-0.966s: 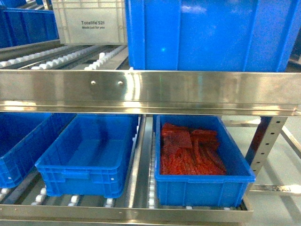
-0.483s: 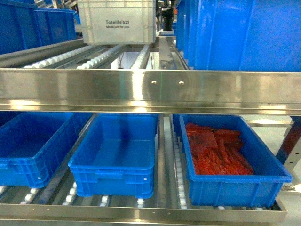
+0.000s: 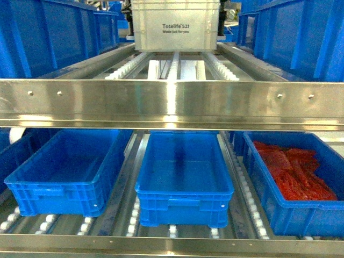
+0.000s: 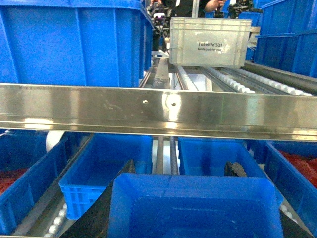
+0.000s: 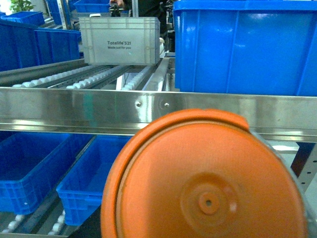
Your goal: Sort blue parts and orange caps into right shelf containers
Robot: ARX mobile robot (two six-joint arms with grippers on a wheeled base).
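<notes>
orange cap [image 5: 208, 183] rt, blue part [image 4: 193, 208] lt

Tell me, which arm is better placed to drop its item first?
Right, probably: the orange cap fills its wrist view, apparently held, and the crate with orange-red pieces stands rightmost on the lower shelf.

You are facing a steel roller rack [image 3: 172, 105]. On its lower shelf three blue crates sit side by side: the left crate [image 3: 64, 172] and the middle crate [image 3: 184, 180] look empty, and the right crate [image 3: 293, 177] holds red-orange pieces [image 3: 293, 172]. On the upper shelf, a grey Totelife tote [image 3: 176, 24] stands at the far middle, with tall blue crates [image 3: 45, 35] along both sides.
</notes>
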